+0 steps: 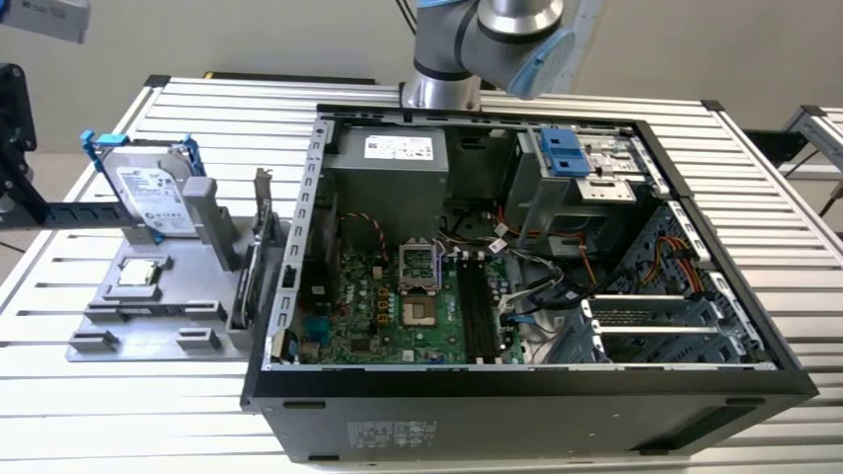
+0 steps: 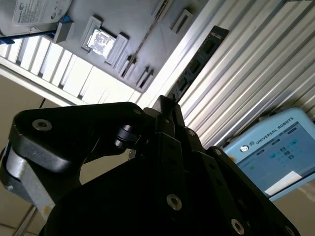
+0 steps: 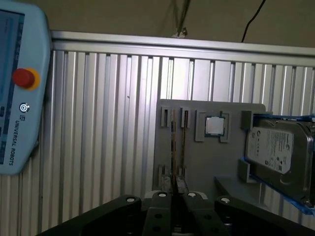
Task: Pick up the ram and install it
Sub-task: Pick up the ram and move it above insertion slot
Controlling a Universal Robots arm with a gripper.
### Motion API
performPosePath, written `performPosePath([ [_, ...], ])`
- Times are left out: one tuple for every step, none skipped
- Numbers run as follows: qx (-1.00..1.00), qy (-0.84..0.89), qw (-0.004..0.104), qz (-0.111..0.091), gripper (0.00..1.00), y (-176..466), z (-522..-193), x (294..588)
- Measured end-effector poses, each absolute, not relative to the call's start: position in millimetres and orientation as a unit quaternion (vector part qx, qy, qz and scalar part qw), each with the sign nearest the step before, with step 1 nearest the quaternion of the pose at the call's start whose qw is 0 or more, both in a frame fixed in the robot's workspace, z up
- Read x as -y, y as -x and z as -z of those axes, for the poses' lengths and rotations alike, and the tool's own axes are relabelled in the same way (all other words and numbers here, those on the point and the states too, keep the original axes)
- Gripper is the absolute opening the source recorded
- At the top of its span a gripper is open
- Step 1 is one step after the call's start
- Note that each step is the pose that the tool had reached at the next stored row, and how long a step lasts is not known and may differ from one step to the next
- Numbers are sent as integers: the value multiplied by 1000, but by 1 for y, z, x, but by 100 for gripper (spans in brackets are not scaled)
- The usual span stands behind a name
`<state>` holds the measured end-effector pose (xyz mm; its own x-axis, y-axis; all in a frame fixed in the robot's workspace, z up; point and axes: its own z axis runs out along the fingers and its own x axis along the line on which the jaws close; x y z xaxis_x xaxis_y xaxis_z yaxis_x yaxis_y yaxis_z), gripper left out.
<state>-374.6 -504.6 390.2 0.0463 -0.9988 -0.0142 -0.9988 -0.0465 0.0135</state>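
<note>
Your gripper [image 3: 173,197] has its jaws drawn close together, pinching the ram [image 2: 197,64] by its thin edge. In the second wrist view you see the stick's dark face and its row of chips reaching out from the black gripper body over the slats. In the first wrist view it is edge-on, a thin line. It hangs well above the grey fixture plate [image 3: 206,162], in line with the pair of narrow slots at that plate's edge.

On the plate you have a square processor chip [image 3: 215,126] seated just beside those slots, and past it the silver hard drive [image 3: 278,150] in its blue frame. Off the plate's other side, across a stretch of bare slatted table [image 3: 98,128], lies the pale blue teach pendant [image 3: 19,98] with its red button [image 3: 23,77].

In the exterior view the arm [image 1: 488,39] stands at the far side of the open computer case [image 1: 527,395]. An expansion card [image 1: 261,232] with a metal bracket stands upright between the plate and the case wall. Inside, on the motherboard [image 1: 375,316], the long dark memory slots [image 1: 477,306] run beside the processor socket [image 1: 418,262]. A tangle of cables [image 1: 554,291] lies just beside them, on the exterior view's right.
</note>
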Motion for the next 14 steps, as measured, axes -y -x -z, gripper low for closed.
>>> performPosePath([
  [-690, 723, 0, -10, 0, 375, -391, 505],
  [-690, 723, 0, -10, 0, 374, -393, 505],
  [-690, 723, 0, -10, 0, 374, -394, 505],
  [-690, 723, 0, -10, 0, 374, -395, 505],
  [-690, 723, 0, -10, 0, 374, -396, 505],
  [-690, 723, 0, -10, 0, 374, -397, 505],
  [-690, 723, 0, -10, 0, 375, -398, 505],
  [-690, 723, 0, -10, 0, 375, -398, 505],
  [-690, 723, 0, -10, 0, 375, -399, 505],
  [-690, 723, 0, -10, 0, 375, -399, 505],
  [-690, 723, 0, -10, 0, 375, -399, 505],
  [-690, 723, 0, -10, 0, 375, -399, 505],
  [-690, 723, 0, -10, 0, 375, -399, 505],
  [-690, 723, 0, -10, 0, 375, -399, 505],
])
